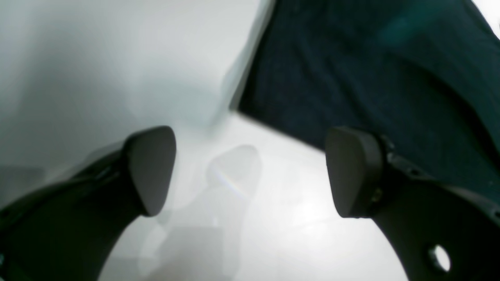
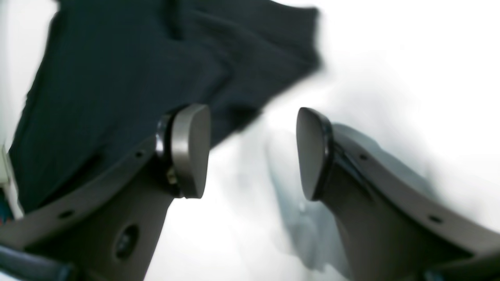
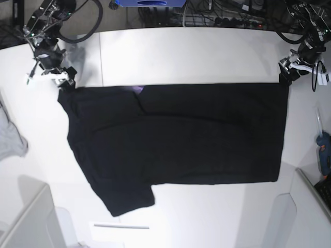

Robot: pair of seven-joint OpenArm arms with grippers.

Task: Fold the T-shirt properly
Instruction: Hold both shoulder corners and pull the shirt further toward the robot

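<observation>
The black T-shirt [image 3: 176, 134] lies spread flat on the white table [image 3: 196, 57], plain side up, with a purple sliver [image 3: 137, 89] at its top edge and one sleeve [image 3: 129, 199] pointing to the front. My left gripper [image 3: 286, 77] is at the shirt's top right corner. In the left wrist view it [image 1: 250, 171] is open and empty over bare table, with the shirt [image 1: 371, 78] just beyond. My right gripper [image 3: 64, 80] is at the shirt's top left corner. In the right wrist view it [image 2: 250, 152] is open and empty, with the shirt [image 2: 117, 78] behind its left finger.
A light grey cloth [image 3: 10, 139] lies at the left table edge. A blue tool [image 3: 324, 152] lies at the right edge. White bins stand at the front left [image 3: 26, 222] and front right [image 3: 305, 212]. A white strip [image 3: 121, 226] lies near the front. Cables run along the back.
</observation>
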